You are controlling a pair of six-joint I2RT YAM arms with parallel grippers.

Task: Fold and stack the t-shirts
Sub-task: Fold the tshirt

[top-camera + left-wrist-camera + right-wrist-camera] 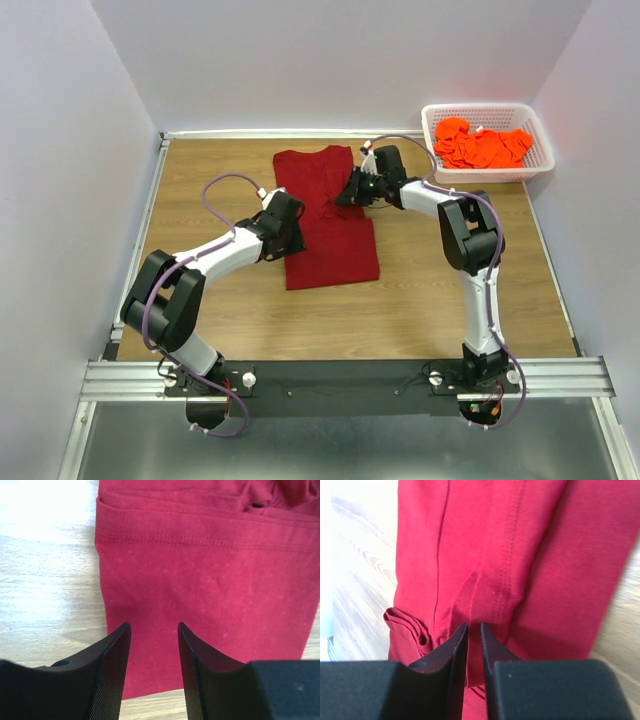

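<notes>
A large dark-red cloth t-shirt point(330, 225) lies on the light-brown wooden tabletop point(440, 290), drawn into a long, narrow panel with its sides folded in. The neck end points to the far wall, and a stitched hem and a small bunched fold show near the edges. The left pincer point(154, 627) hovers with jaws spread over the shirt's left edge, gripping nothing. The right pincer point(474, 626), over the shirt's upper part, is closed to a sliver on a raised ridge of the cloth. The fabric looks light, limp and easily creased. It is likely best nipped at doubled edges or corners, both ends lifted together so that it does not sag. More bright orange t-shirts point(485, 145) wait heaped in a white plastic mesh basket point(487, 107) at the far right corner.
</notes>
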